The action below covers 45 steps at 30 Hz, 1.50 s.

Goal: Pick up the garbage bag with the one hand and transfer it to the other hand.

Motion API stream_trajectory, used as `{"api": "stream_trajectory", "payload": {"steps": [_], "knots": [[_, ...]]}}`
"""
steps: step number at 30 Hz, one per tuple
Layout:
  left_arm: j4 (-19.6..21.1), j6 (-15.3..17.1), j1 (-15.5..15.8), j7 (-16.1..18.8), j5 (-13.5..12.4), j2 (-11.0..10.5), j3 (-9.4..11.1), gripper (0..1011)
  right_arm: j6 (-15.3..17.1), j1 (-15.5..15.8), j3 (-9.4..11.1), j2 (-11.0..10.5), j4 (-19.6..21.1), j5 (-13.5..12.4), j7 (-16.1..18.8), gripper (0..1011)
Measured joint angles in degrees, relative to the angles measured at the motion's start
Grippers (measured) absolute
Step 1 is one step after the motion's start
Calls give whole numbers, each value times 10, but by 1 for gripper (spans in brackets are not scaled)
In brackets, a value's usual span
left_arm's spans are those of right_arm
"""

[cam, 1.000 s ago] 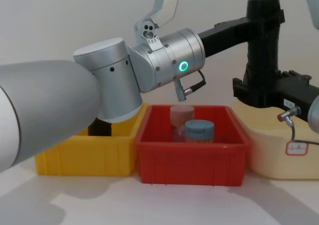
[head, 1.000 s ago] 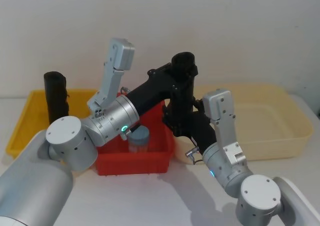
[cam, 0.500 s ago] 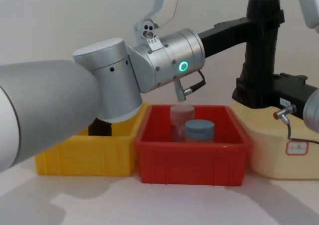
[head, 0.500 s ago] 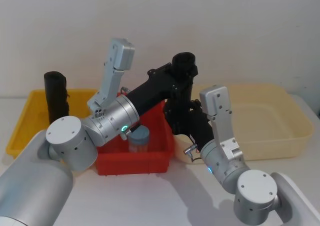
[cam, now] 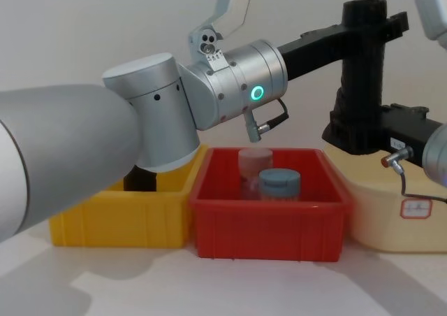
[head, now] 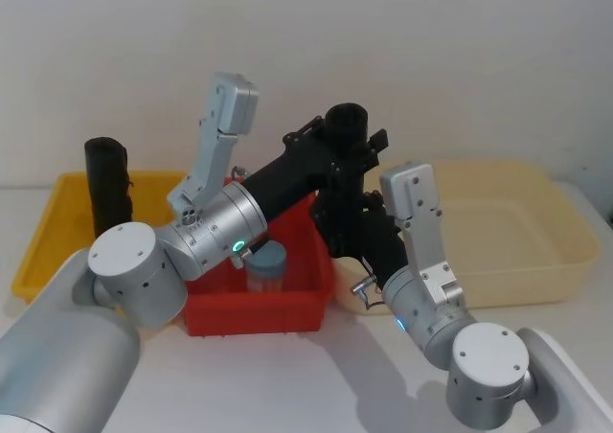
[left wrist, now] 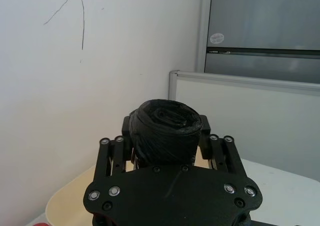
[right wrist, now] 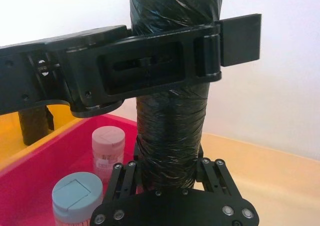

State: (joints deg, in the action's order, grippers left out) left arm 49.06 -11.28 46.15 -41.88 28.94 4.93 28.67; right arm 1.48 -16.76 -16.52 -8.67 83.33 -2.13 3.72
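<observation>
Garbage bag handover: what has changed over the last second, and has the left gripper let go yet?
The right gripper edged toward the robot's left and now clamps the lower end of the garbage bag. The left gripper, at the bag's top, has spread its fingers and appears to have let go. The bag stayed upright in the air. The red bin and its jars did not move.

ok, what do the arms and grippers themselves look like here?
Both arms are chunky silver cylinders with short cables ending in metal plugs. Left arm has a green glowing ring; right arm a bluish light. Left gripper and right gripper are black, two-fingered linkages dotted with silver screw heads. A pale grey bracket rises off each wrist.
</observation>
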Motion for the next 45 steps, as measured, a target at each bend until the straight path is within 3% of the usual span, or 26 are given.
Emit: {"api": "stream_trajectory", "payload": {"steps": [11,19,30,45], "knots": [[0,0,0,0,0,0,0,1001,0,0,4,3,-1,-1,0,536],[0,0,0,0,0,0,0,1001,3,-4,18,8,-8,-10,0,536],[0,0,0,0,0,0,0,1001,17,-40,56,11,-47,-24,-10,536],[0,0,0,0,0,0,0,1001,27,-86,109,-3,-105,-29,-32,536]]}}
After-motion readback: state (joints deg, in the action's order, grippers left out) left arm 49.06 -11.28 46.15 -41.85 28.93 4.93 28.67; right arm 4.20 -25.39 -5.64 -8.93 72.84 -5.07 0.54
